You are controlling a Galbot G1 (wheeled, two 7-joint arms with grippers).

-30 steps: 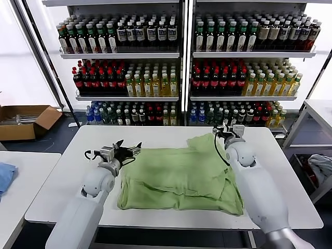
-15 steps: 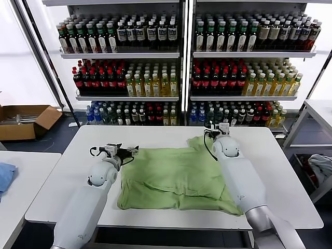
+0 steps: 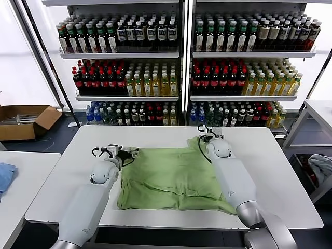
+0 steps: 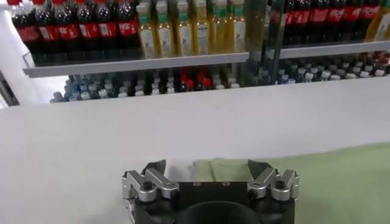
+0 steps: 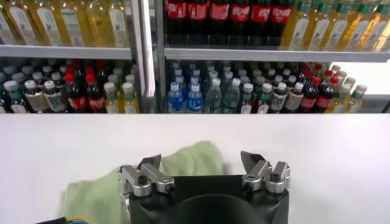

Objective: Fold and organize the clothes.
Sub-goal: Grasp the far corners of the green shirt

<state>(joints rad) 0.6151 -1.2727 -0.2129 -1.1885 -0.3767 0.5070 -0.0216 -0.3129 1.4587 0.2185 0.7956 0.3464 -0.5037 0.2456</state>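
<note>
Looking at the head view, I have the green polo shirt [image 3: 171,176] lying across the middle of the white table [image 3: 290,197], partly folded, with doubled layers along its lower edge and a bunched lump at its upper right corner. My left gripper [image 3: 128,152] sits at the shirt's upper left edge, left of centre in the frame, jaws spread wide and holding nothing; its wrist camera shows both fingers apart with a small tab of green cloth [image 4: 222,168] just ahead of them. My right gripper [image 3: 207,136] is at the upper right corner of the shirt, above centre, also wide open and empty, and its wrist camera shows the rumpled green lump [image 5: 183,167] close in front of the fingers.

I judge the shirt light, limp and slightly clingy: a matte knit that sags, creases and drags along the tabletop rather than sliding cleanly. It will not keep a shape unless both corners are lifted together. The best places to pinch look like the two far corners, where the fabric already stands a little proud of the smooth, hard table. Thin flat layers elsewhere would be hard to get a finger under.

Behind the table, shelves [image 3: 124,54] hold rows of glossy bottles.
</note>
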